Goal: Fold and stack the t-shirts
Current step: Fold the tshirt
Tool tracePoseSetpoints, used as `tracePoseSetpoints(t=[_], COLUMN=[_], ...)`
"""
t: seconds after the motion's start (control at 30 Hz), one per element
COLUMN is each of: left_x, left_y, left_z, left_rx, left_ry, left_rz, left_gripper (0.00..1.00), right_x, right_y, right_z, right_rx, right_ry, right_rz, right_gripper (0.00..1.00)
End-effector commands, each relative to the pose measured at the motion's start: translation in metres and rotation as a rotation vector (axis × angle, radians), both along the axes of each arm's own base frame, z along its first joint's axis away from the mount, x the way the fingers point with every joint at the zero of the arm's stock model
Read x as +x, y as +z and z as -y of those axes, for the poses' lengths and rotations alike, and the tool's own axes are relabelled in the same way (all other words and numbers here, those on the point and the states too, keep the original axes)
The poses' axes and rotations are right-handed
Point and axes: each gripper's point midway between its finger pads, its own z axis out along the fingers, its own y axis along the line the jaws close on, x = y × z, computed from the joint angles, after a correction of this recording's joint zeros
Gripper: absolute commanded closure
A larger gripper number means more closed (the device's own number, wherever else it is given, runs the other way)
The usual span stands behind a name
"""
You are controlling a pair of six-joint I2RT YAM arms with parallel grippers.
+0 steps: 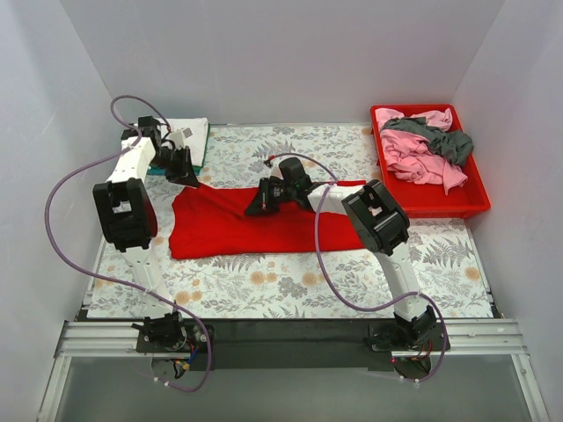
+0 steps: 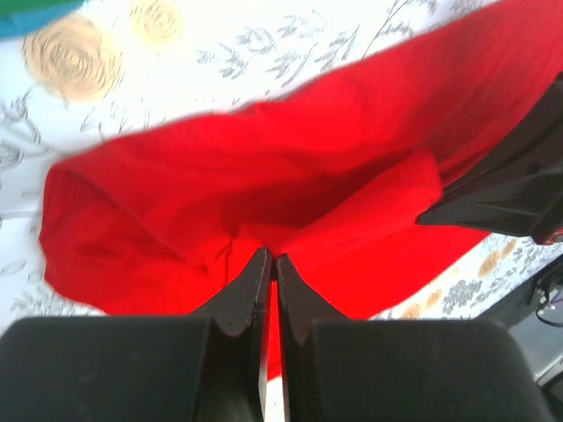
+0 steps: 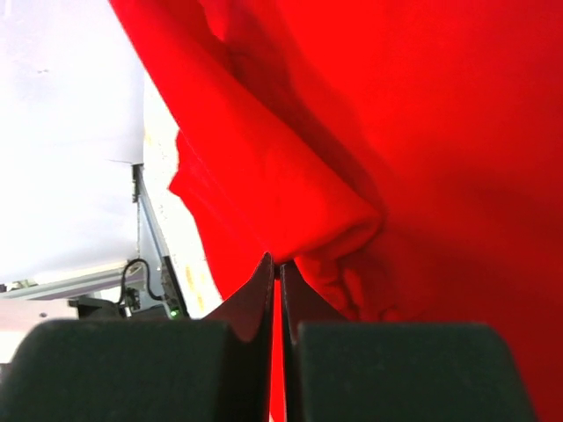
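Note:
The large red t-shirt [image 1: 255, 230] lies across the middle of the table, partly folded. My left gripper [image 1: 187, 176] is shut on the red t-shirt's far left edge [image 2: 264, 202], pinching cloth at its tips. My right gripper [image 1: 262, 206] is shut on the red t-shirt near the middle [image 3: 290, 211], with a bunched fold above its tips. A folded white t-shirt [image 1: 189, 134] lies on a green one at the far left. Pink [image 1: 413, 158] and dark grey [image 1: 444, 141] t-shirts lie crumpled in the tray.
A rigid red plastic tray [image 1: 440, 204] stands at the far right. The table has a floral cloth [image 1: 290, 290]. White walls enclose the table on three sides. Purple cables loop off both arms.

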Motion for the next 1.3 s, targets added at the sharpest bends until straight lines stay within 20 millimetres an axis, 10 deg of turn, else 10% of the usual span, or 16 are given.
tracePoseSetpoints(t=[0.0,0.8,0.9,1.07,1.27], left_x=[-0.015,-0.107,-0.106,-0.096,-0.088], left_y=[0.007,-0.037,-0.038,-0.011,0.017], left_z=[-0.022,-0.021,-0.022,-0.021,-0.002], left_rx=[0.055,0.081,0.092,0.061,-0.017], left_ry=[0.011,-0.001,0.004,0.011,-0.002], left_rz=[-0.059,-0.247,-0.237,-0.120,0.024], left_gripper=[1.00,1.00,0.89,0.76,0.76], right_x=[-0.011,-0.079,-0.079,-0.068,-0.048], right_y=[0.047,0.011,0.009,0.030,0.079], right_z=[-0.007,0.002,0.002,0.008,0.026], right_rx=[0.078,0.000,-0.007,0.018,0.058], right_ry=[0.044,0.131,0.137,0.164,0.239], right_rz=[0.047,-0.077,-0.069,0.030,0.294], right_gripper=[0.99,0.99,0.81,0.50,0.61])
